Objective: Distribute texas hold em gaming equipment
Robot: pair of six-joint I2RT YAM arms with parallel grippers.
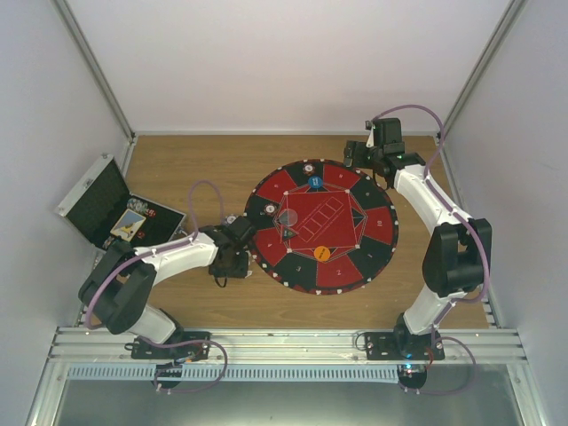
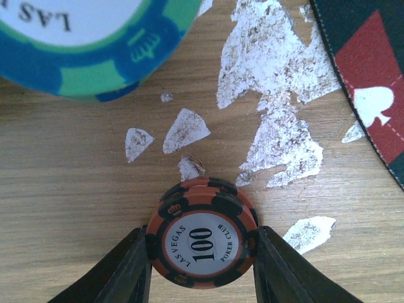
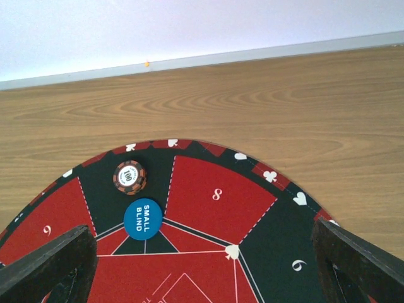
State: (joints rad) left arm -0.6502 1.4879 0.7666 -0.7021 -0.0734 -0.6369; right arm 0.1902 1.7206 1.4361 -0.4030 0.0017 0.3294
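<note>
My left gripper (image 2: 202,252) is shut on a small stack of dark red "100" poker chips (image 2: 202,241), low over the wood by the mat's left edge (image 2: 372,95); I cannot tell whether the stack touches the table. A teal chip stack (image 2: 82,44) looms at the top left. In the top view the left gripper (image 1: 232,256) is just left of the round mat (image 1: 377,226). My right gripper (image 1: 359,158) is open and empty over the mat's far edge. Ahead of it lie a dark red chip (image 3: 129,177) and the blue "SMALL BLIND" disc (image 3: 142,218). An orange disc (image 1: 322,253) lies on the mat's near part.
The open black case (image 1: 99,202) stands at the far left with cards (image 1: 133,224) inside. More chips (image 1: 269,209) lie on the mat's left segment. White scuffed patches (image 2: 271,95) mark the wood. Side walls close in the table.
</note>
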